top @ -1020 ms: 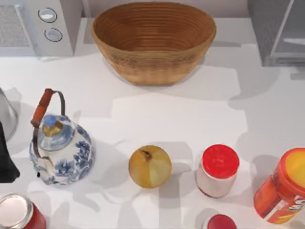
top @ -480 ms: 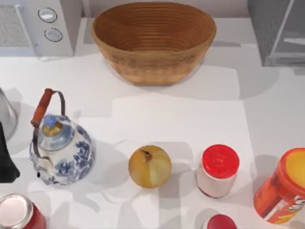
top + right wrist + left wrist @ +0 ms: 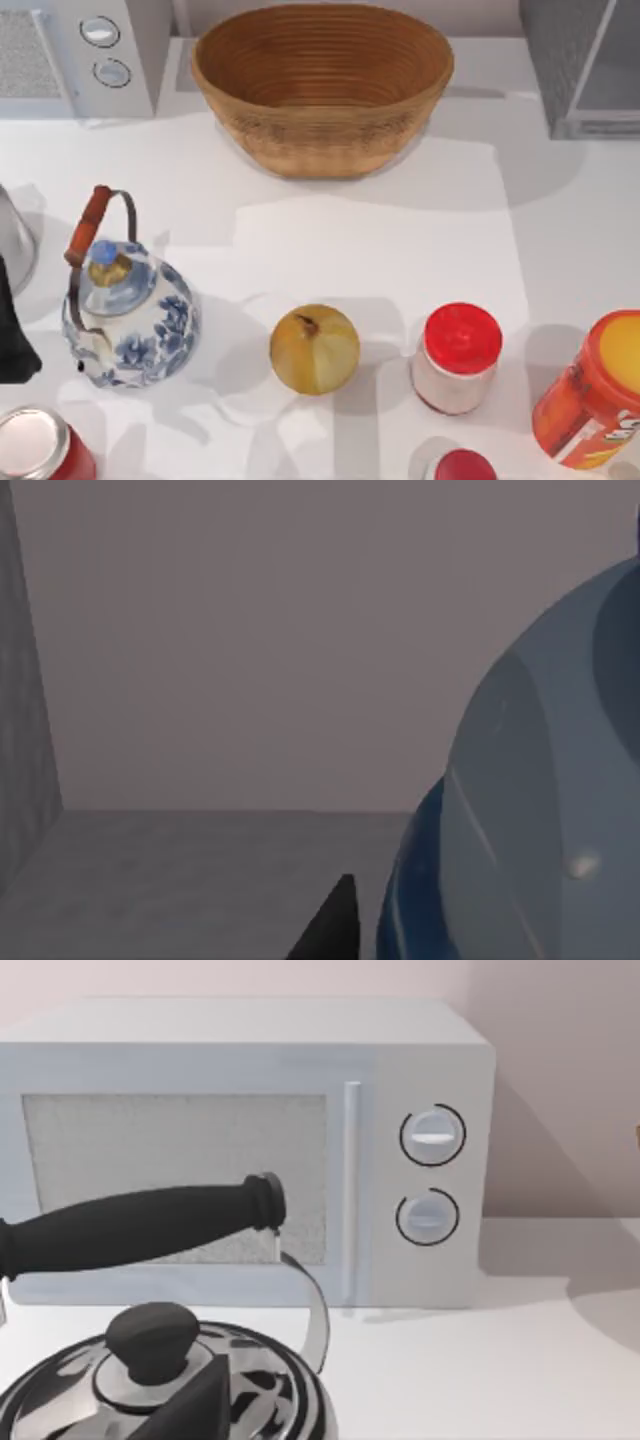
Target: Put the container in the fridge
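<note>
In the right wrist view, the container (image 3: pixel 520 810), rounded in blue and pale grey, looms close inside the fridge (image 3: pixel 200 880), in front of its pale back wall and over its speckled floor. One dark fingertip (image 3: pixel 335 920) of my right gripper pokes up just beside the container; I cannot see whether it touches. From above, the fridge (image 3: pixel 560 70) stands at the table's back right corner. My left arm (image 3: pixel 10 340) rests parked at the table's left edge, in front of a steel kettle (image 3: pixel 160 1380).
A white microwave (image 3: pixel 80 50) sits back left and a wicker basket (image 3: pixel 320 85) back centre. Along the front stand a blue-and-white teapot (image 3: pixel 130 310), an onion (image 3: pixel 314 348), a red-lidded jar (image 3: pixel 458 358), an orange canister (image 3: pixel 595 390) and a can (image 3: pixel 35 445).
The shadows on the table's right side have shifted and smoothed out. The fridge's light-framed door shows less in the corner. The table objects and the left arm have not moved.
</note>
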Tool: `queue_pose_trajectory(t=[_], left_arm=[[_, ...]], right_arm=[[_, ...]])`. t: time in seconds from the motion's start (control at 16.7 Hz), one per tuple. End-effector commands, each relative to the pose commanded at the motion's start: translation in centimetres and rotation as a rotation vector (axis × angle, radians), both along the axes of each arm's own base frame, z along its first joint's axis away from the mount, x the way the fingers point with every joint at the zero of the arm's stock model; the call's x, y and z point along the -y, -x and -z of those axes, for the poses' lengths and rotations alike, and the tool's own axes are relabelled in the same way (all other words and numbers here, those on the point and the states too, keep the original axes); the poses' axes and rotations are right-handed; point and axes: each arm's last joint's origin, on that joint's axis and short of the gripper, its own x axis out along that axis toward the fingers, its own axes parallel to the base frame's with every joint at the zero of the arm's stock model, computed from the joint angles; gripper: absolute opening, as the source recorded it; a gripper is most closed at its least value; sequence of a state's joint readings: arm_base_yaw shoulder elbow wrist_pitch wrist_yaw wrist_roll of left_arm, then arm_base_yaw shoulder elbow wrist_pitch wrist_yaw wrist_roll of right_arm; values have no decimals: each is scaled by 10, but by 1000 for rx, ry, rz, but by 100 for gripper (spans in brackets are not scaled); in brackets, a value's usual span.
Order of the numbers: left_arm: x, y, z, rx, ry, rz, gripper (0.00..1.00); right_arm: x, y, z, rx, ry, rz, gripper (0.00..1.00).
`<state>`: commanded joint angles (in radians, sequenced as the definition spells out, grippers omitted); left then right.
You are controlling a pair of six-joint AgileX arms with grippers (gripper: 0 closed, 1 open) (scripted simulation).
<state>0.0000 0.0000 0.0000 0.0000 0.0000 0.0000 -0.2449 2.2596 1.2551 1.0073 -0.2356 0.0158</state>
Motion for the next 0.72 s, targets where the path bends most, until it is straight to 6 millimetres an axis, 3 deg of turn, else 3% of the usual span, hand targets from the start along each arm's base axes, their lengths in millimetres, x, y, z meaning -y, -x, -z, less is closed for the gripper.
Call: queue_pose_trajectory(t=[0.3, 0.6, 0.72], left_arm=[[0, 0, 0, 0, 0, 0, 100], [0, 0, 0, 0, 0, 0, 100], [0, 0, 0, 0, 0, 0, 100]], right_arm=[[1, -39, -1, -5, 0, 9, 1], [0, -43, 0, -12, -1, 13, 1], [0, -43, 0, -12, -1, 13, 16]])
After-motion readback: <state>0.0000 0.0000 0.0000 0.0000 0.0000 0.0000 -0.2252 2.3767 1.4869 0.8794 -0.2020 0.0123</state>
